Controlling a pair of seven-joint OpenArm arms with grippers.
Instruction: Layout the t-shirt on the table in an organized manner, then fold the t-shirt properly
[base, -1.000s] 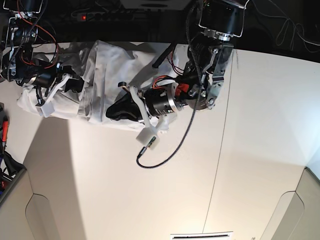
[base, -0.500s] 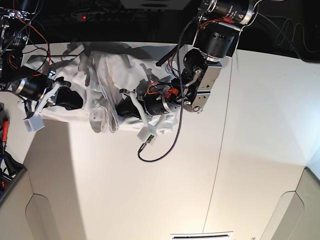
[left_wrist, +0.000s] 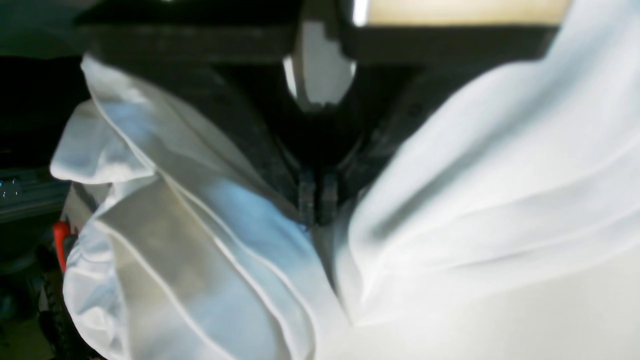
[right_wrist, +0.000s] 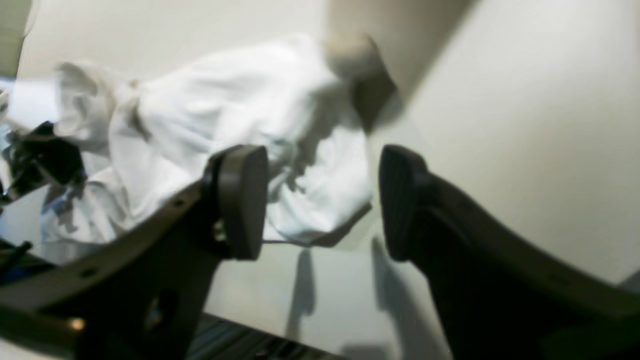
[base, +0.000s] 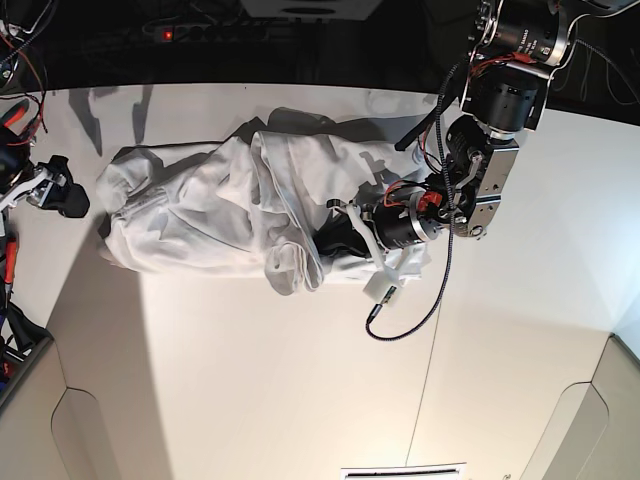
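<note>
White t-shirt (base: 210, 215) bunched on table (base: 250, 380).

The off-white counter (base: 250, 380) carries a thin dark seam line (base: 428, 380) and rounded cut-outs at its near edge; the white t-shirt (base: 210, 215) lies bunched and wrinkled along its far side.

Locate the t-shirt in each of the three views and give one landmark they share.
Base: the t-shirt lies bunched across the upper middle of the table.
Left wrist: it fills both sides of the frame, pinched in the shut left gripper.
Right wrist: it sits crumpled at upper left, beyond the open right gripper.
Shared landmark: the off-white tabletop beneath the shirt.
</note>
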